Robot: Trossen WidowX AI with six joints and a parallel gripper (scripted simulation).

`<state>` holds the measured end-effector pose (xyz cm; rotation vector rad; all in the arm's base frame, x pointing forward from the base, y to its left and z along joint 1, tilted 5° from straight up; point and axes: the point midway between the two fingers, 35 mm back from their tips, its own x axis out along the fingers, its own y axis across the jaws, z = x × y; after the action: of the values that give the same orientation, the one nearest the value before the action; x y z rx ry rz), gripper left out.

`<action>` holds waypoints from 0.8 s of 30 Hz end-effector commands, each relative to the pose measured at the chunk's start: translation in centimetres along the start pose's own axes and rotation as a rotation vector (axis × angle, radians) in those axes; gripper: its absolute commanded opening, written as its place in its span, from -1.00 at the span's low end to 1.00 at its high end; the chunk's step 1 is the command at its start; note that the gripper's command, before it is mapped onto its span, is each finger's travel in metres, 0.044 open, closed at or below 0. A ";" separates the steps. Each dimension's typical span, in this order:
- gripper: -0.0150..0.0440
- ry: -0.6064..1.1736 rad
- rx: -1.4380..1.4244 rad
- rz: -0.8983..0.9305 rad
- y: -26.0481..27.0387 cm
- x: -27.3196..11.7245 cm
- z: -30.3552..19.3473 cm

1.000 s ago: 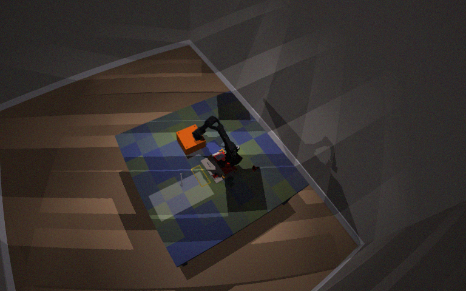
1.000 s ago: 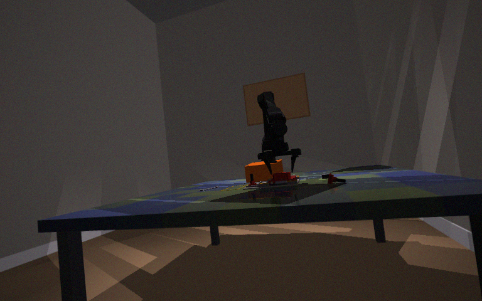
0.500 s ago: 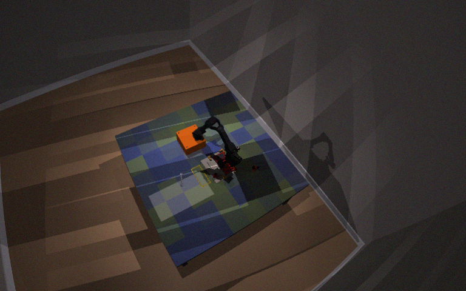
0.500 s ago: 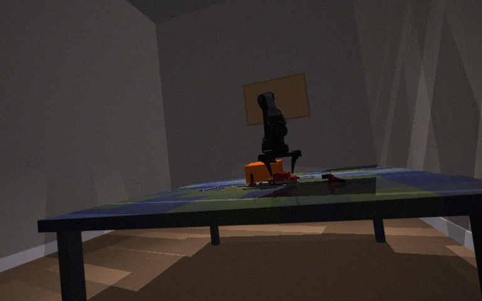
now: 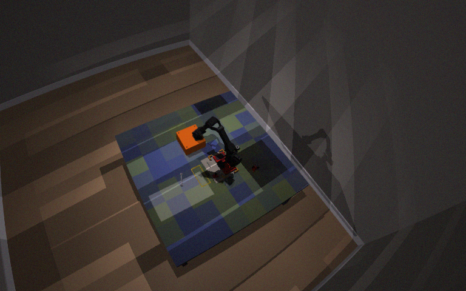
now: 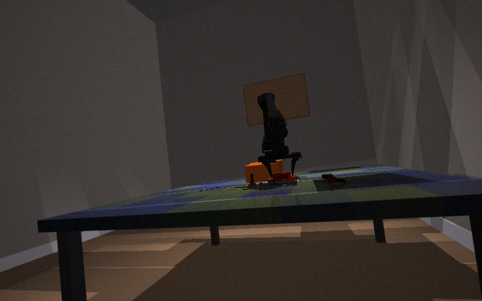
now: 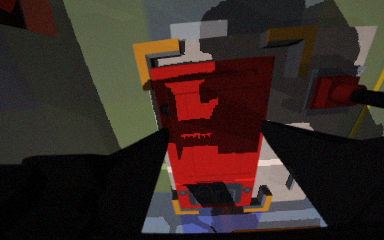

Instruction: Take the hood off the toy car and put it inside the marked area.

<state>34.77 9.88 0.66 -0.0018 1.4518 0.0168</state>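
Straddling the red hood [image 7: 212, 125] of the toy car, gripper [image 7: 215, 137] fingers wide apart, holding nothing.

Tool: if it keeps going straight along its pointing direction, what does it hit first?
Most likely the red hood of the toy car. In the wrist view the tool points straight down with its open fingers either side of the red panel. How far above it they stand is hard to judge.

Bare, dim room: wooden plank floor [image 5: 68, 191], grey walls [image 6: 88, 106], checked table [image 6: 213, 212] near a corner.
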 end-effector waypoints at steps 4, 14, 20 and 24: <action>0.53 -0.001 0.000 0.000 0.0 0.0 0.0; 0.11 -0.001 0.000 0.000 0.0 -0.1 0.0; -0.43 -0.001 0.000 0.000 0.0 -0.5 0.0; -0.49 -0.001 0.000 0.000 0.0 -0.7 0.1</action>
<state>34.68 9.82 1.09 -0.0032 1.4520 0.0152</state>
